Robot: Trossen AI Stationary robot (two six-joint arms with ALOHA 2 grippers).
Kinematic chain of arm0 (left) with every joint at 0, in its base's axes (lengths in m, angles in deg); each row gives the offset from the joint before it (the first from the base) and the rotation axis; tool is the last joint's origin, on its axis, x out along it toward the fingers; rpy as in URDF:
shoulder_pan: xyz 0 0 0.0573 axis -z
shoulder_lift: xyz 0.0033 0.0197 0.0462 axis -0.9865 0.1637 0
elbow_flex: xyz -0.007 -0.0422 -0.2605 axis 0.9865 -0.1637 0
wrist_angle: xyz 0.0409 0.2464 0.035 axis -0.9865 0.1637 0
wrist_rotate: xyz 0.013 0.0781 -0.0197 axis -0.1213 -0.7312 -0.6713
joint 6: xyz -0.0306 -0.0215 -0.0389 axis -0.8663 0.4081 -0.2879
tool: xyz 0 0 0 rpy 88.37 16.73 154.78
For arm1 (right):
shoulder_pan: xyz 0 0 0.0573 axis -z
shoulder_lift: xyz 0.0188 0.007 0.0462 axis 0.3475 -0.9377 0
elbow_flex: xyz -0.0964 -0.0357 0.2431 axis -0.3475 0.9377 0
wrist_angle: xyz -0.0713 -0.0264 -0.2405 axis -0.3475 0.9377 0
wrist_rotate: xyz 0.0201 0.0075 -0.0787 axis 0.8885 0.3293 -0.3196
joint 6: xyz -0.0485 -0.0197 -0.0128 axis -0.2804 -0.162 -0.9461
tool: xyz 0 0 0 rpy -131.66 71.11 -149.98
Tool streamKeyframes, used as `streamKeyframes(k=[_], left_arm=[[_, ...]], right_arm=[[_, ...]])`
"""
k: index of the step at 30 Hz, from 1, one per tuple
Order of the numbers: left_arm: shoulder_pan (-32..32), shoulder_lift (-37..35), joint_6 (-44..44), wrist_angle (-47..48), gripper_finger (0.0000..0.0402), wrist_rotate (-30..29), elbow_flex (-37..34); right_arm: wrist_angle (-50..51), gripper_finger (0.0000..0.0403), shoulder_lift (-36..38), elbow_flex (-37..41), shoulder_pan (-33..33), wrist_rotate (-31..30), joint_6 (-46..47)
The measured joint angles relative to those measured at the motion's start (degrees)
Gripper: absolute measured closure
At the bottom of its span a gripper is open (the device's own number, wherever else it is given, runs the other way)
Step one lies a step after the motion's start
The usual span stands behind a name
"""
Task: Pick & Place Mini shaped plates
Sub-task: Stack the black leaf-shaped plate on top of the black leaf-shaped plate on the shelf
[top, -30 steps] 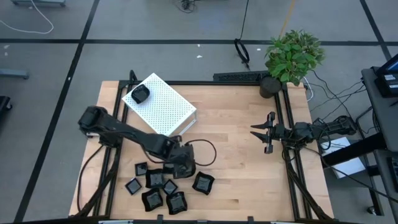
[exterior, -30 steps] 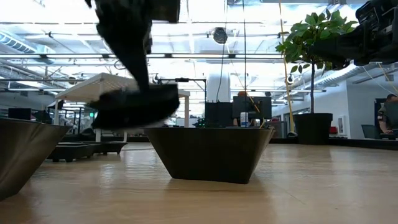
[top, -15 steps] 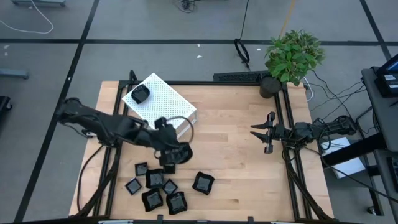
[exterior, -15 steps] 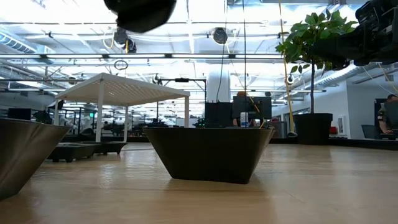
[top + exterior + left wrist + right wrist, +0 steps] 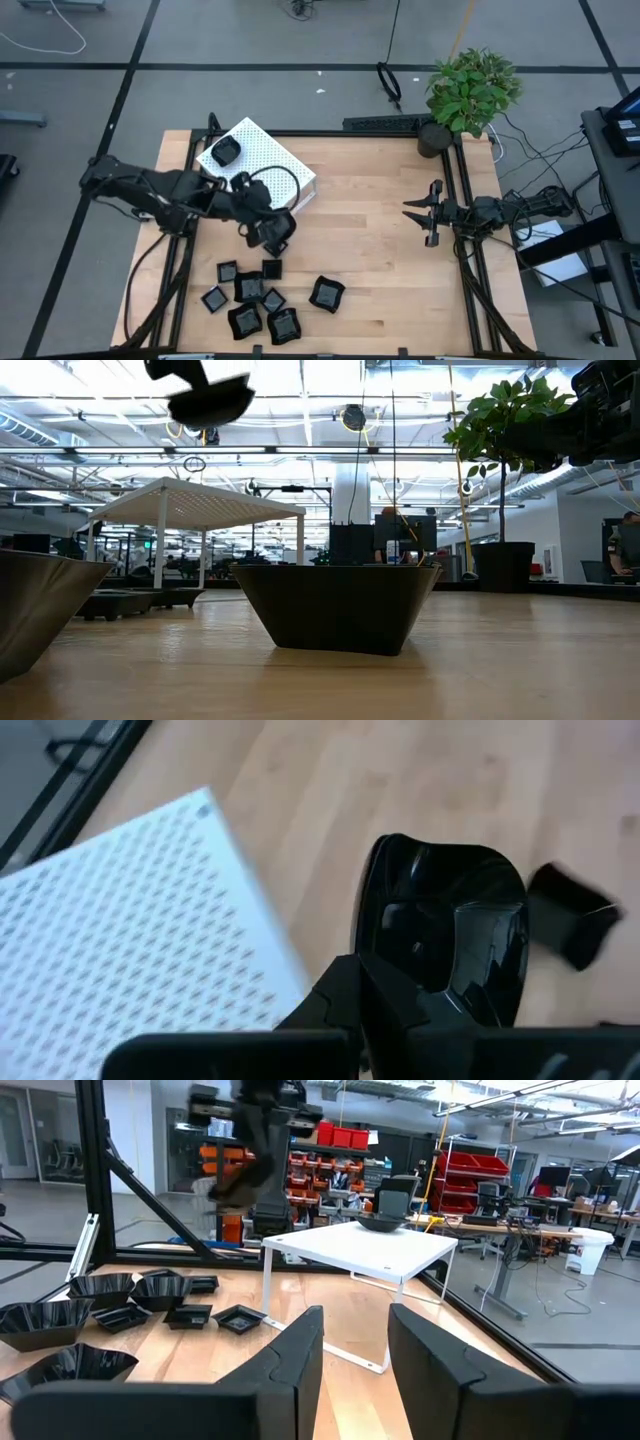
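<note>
The left gripper [image 5: 272,231] holds one mini plate [image 5: 445,925]: in the left wrist view its jaws are clamped on the rim of a glossy black dish, which hangs clear of the desk [image 5: 380,250]. A second earlier this gripper was already above the cluster of plates; half a second ago it was lifted higher above them; now it has travelled up and back toward the white perforated box [image 5: 258,168], and sits just beside the box's near corner in the high view. The low view confirms the lift: the carried dish [image 5: 208,402] shows near the top of that picture, well above the desk surface.

Judgement: the pick step is complete and the transfer is in progress. One plate already rests on the box top [image 5: 227,151], so the box top is the probable place target. The next move calls for carrying the dish over the box edge without clipping it, then lowering and releasing away from the plate already there.

The remaining plates [image 5: 255,300] lie grouped at the desk's front-left area, with one [image 5: 326,293] set slightly apart to their right.

The right gripper [image 5: 428,212] waits at the desk's right edge, jaws parted with nothing between them.
</note>
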Motion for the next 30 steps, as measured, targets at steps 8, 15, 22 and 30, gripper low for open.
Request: streamKeyframes(k=[8, 15, 22, 30], left_arm=[[-10.57, -4.31, 1.03, 3.68, 0.0401, 2.04, 0.00], [-24.37, -9.69, 4.61, 8.92, 0.0401, 5.19, 0.00], [-40.91, -13.07, 12.11, 11.83, 0.0401, 8.45, 0.03], [-59.58, -8.04, 21.84, 13.63, 0.0401, 15.16, 4.61]], right_arm=[[0.00, 0.0300, 0.00, 0.00, -0.02, 0.00, 0.00], [0.01, 0.0300, -0.02, 0.00, -0.02, 0.00, 0.00], [0.00, 0.0301, -0.02, 0.00, 0.00, 0.00, 0.00], [0.00, 0.0300, -0.02, 0.00, 0.00, 0.00, -0.02]])
